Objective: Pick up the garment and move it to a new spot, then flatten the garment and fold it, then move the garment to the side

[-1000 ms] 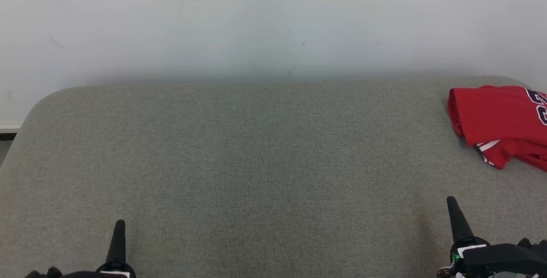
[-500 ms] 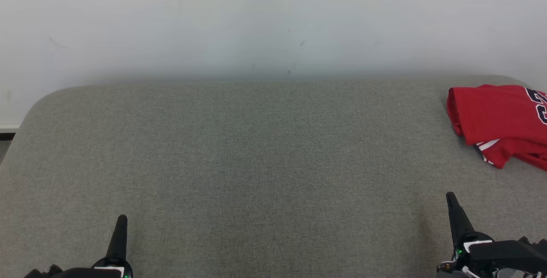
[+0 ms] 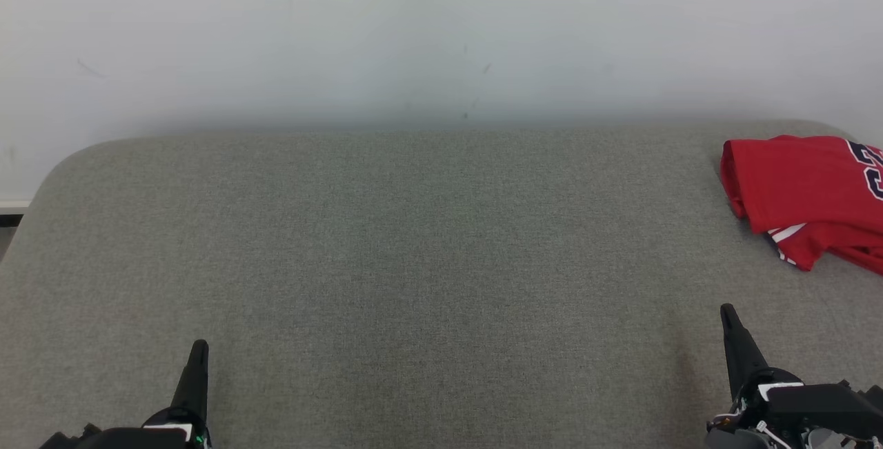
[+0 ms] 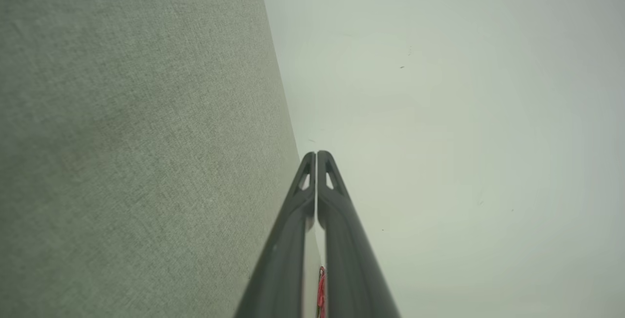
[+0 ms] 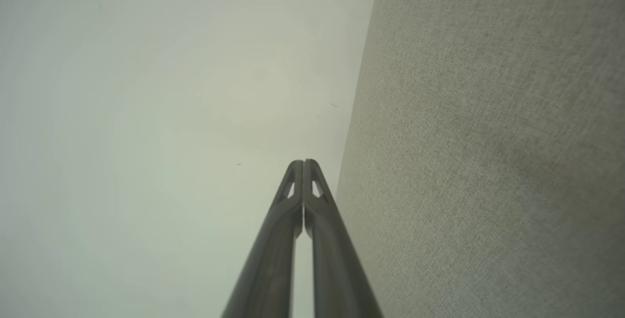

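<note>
Head view: the red garment [image 3: 800, 190] lies at the grey surface's [image 3: 414, 263] far right; left tool [image 3: 199, 348] and right tool [image 3: 726, 312] are closed tight, empty.

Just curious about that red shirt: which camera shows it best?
The head view: the shirt lies at the far right of the grey surface, partly cropped by the frame. The left wrist view catches a red sliver of it at the bottom edge. The right wrist view faces the wall and grey surface.

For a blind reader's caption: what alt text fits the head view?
A red garment lies at the far right of a grey padded surface, before a pale wall. The left gripper and right gripper, both shut and empty, point up from the bottom corners.
</note>
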{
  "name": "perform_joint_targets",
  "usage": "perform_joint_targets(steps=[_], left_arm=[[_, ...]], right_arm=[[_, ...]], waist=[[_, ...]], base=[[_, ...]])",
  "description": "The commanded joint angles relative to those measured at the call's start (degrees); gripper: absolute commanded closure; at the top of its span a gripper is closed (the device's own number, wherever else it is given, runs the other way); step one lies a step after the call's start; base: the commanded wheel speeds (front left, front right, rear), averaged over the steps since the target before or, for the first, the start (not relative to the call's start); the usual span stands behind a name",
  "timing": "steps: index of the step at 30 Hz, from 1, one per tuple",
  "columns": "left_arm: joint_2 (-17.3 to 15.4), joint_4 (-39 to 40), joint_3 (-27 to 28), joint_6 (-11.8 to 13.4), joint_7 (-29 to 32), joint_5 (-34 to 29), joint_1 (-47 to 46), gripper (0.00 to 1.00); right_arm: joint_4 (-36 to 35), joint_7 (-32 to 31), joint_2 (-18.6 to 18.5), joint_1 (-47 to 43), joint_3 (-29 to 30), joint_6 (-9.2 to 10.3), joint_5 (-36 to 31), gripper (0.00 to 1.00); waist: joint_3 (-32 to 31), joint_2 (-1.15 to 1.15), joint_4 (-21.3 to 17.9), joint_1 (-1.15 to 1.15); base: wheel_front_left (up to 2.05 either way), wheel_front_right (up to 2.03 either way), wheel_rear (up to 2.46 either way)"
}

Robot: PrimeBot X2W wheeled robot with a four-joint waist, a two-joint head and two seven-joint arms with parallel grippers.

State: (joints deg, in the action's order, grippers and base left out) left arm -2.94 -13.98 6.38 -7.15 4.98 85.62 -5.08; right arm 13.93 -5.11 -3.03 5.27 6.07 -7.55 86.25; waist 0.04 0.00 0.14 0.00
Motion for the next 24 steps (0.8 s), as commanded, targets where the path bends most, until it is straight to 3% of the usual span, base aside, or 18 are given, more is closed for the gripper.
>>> perform_joint_targets(steps=[1,15,24], left_arm=[[0.1,0.0,0.2,-0.5,0.4,1.5,-0.9,1.0],[0.1,-0.1,0.3,-0.4,1.8,7.1,-1.5,1.0],[0.1,-0.1,0.3,-0.4,1.7,6.9,-1.5,1.0]], right_arm=[[-0.1,-0.5,0.1,0.6,0.3,0.1,1.2,1.0],[0.1,-1.6,0.2,1.2,0.6,0.11,6.5,1.0],[0.1,-1.6,0.2,1.1,0.6,0.11,6.2,1.0]], waist=[[0.0,0.0,0.0,0.0],[0.1,0.0,-0.1,0.0],[0.1,0.0,-0.1,0.0]], base=[[0.0,0.0,0.0],[0.0,0.0,0.0],[0.0,0.0,0.0]])
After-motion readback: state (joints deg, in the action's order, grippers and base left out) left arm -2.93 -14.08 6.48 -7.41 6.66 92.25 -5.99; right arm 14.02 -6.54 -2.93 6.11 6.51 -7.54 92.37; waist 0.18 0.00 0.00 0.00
